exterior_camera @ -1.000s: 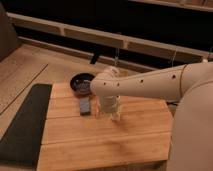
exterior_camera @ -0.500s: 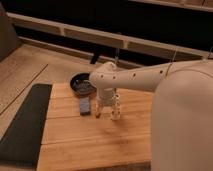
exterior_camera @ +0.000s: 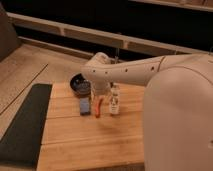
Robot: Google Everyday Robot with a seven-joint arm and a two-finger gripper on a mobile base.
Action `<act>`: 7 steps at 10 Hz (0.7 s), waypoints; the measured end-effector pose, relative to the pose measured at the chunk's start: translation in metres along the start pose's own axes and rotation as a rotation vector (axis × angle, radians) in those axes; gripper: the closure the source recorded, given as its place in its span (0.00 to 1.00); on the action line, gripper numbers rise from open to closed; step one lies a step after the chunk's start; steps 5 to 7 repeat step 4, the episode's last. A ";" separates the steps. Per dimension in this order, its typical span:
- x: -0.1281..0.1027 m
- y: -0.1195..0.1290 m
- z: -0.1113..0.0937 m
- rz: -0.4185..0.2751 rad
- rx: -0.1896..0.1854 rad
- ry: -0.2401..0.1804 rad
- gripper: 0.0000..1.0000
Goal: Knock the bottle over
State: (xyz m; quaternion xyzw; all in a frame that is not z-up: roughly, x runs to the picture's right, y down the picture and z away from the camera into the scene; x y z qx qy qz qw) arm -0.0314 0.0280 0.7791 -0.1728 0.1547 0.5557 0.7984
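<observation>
The bottle (exterior_camera: 115, 101) is small, slim and whitish with a white cap, and it stands upright on the wooden table (exterior_camera: 90, 142). My gripper (exterior_camera: 102, 90) hangs down from the white arm just left of the bottle, close to its upper part, behind an orange stick-like item (exterior_camera: 98, 107). A small dark box (exterior_camera: 84, 105) lies to the left of the orange item.
A dark round bowl (exterior_camera: 79, 84) sits at the table's far edge behind the box. A dark mat (exterior_camera: 25, 125) lies beside the table, on its left. My arm's large white body (exterior_camera: 180, 115) fills the right. Shelving rails run across the back.
The arm's white body has swung closer and fills more of the right side. The gripper has stayed next to the bottle. The bottle still stands upright.
</observation>
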 end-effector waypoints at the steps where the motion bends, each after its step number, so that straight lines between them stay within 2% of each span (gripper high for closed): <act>1: -0.003 0.012 -0.011 -0.028 -0.012 -0.029 0.35; 2: 0.000 0.024 -0.022 -0.043 -0.027 -0.056 0.35; 3: 0.014 0.034 -0.034 -0.033 -0.039 -0.069 0.35; 7: 0.019 0.039 -0.038 -0.029 -0.046 -0.074 0.35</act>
